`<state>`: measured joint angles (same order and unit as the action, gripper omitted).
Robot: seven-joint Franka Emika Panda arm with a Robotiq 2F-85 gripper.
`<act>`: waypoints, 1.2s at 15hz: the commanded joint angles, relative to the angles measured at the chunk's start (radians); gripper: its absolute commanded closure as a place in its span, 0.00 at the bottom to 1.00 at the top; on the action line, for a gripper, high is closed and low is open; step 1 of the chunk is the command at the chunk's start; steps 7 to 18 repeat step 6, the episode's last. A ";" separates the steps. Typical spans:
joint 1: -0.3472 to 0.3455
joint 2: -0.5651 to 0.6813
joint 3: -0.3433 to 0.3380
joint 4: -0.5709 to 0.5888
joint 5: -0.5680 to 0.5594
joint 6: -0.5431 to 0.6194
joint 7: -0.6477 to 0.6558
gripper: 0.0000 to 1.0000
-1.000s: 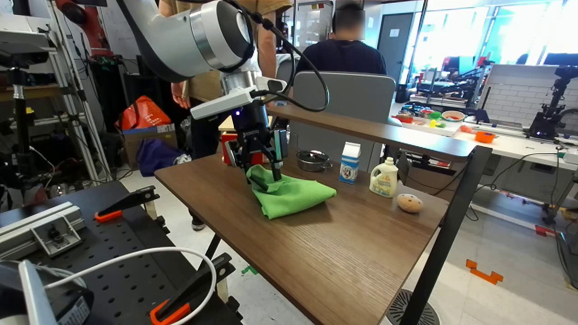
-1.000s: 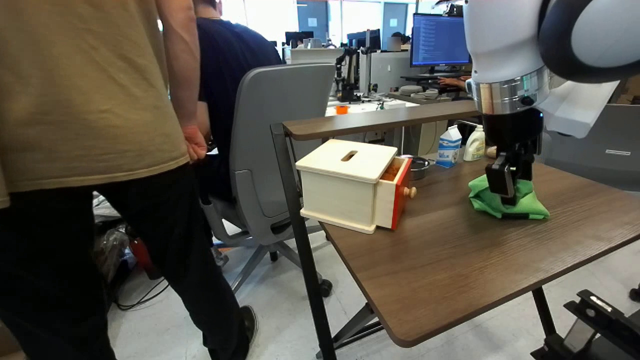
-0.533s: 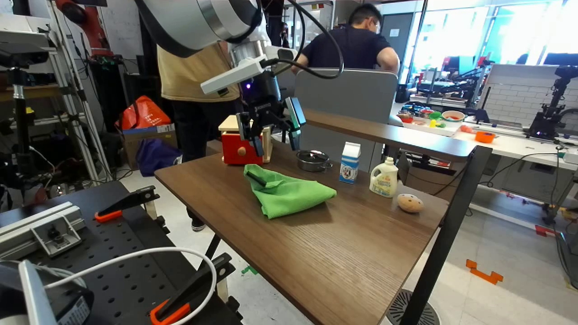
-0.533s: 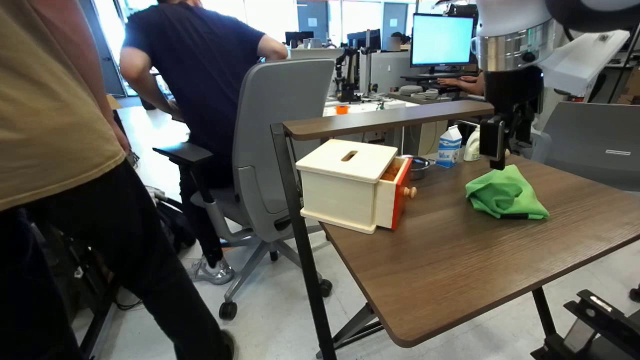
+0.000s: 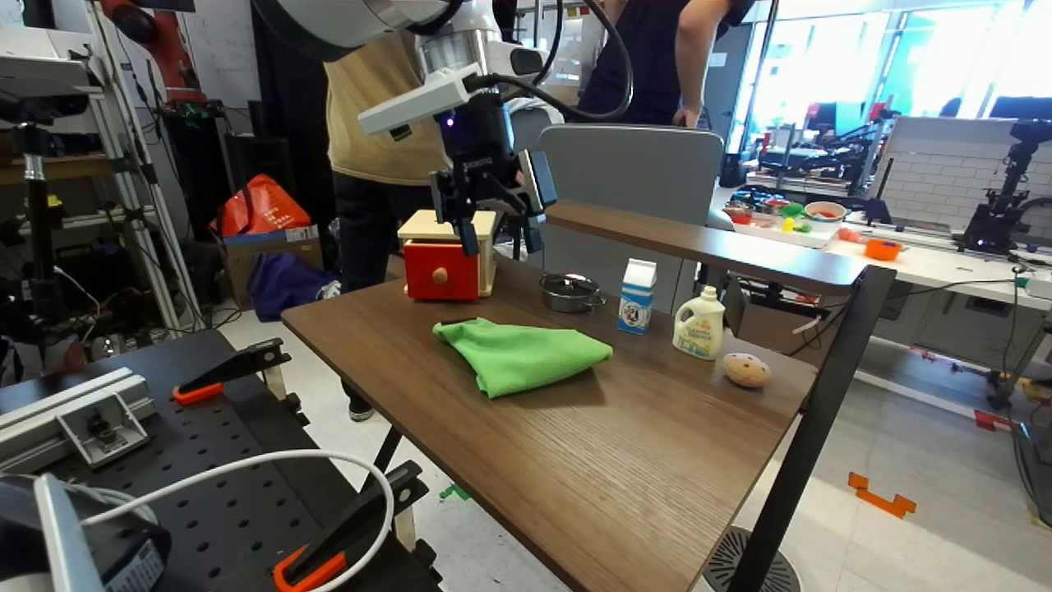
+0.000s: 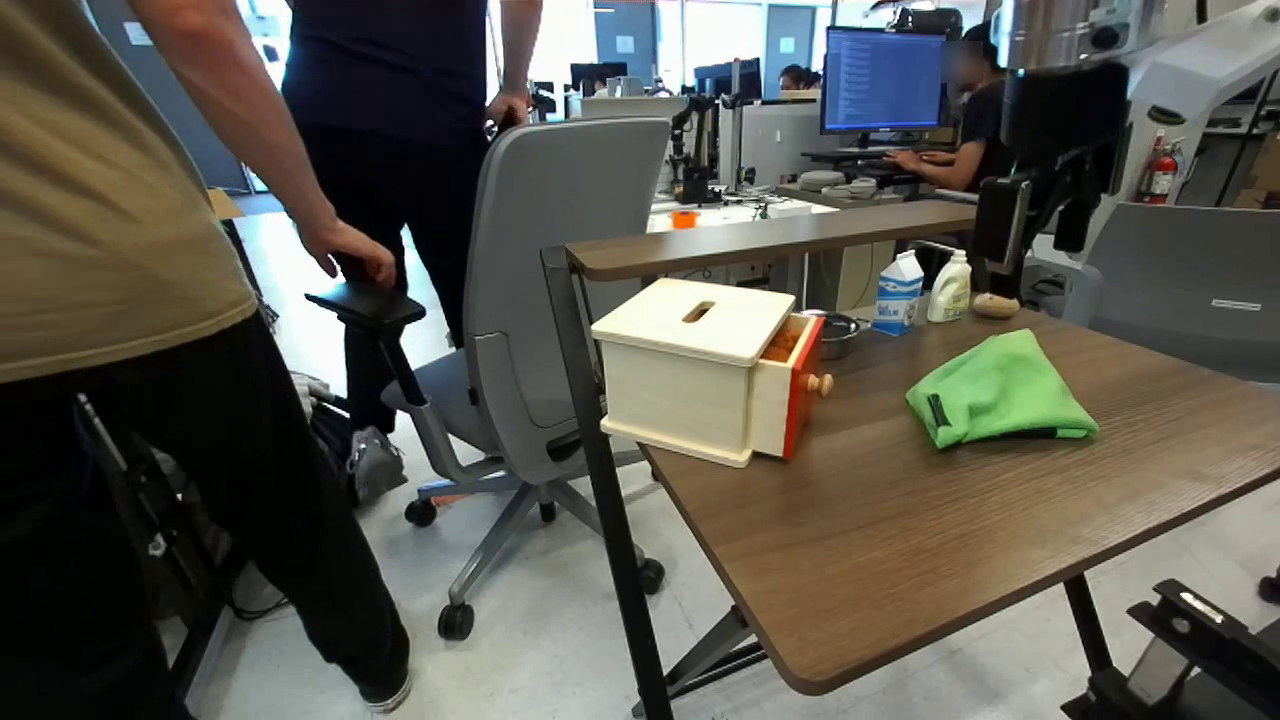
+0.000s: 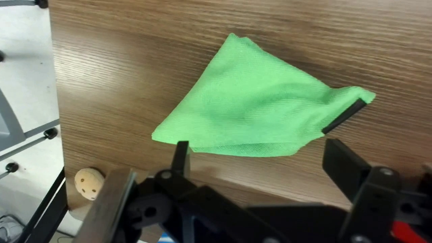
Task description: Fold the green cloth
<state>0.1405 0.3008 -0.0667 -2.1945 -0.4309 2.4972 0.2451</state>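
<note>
The green cloth (image 5: 534,358) lies folded in a rough triangle on the brown table, in both exterior views (image 6: 1005,390). One end has a short black strip, which shows at the cloth's right in the wrist view (image 7: 253,104). A fold gapes slightly along the edge nearest the gripper there. My gripper (image 5: 502,245) hangs well above the table, apart from the cloth. Its fingers are wide apart with nothing between them, as the wrist view shows (image 7: 258,143). The gripper also shows in an exterior view (image 6: 1035,250).
A wooden box with a partly open red drawer (image 5: 442,271) stands at the table's end. A pot (image 5: 569,293), milk carton (image 5: 637,296), pale yellow bottle (image 5: 699,325) and speckled brown oval object (image 5: 746,370) line the side under a raised shelf (image 5: 699,238).
My gripper has risen from the cloth to well above it. The cloth's end with the black strip, bunched up before, has dropped flatter and spread outward toward the box.
</note>
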 commanded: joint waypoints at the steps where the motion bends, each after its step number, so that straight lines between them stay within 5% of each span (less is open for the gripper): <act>1: -0.083 -0.138 0.085 -0.129 0.250 0.047 -0.178 0.00; 2: -0.035 -0.049 0.038 -0.048 0.131 0.018 -0.078 0.00; 5: -0.064 -0.110 0.068 -0.098 0.219 0.024 -0.147 0.00; 18: -0.066 -0.117 0.069 -0.105 0.221 0.025 -0.149 0.00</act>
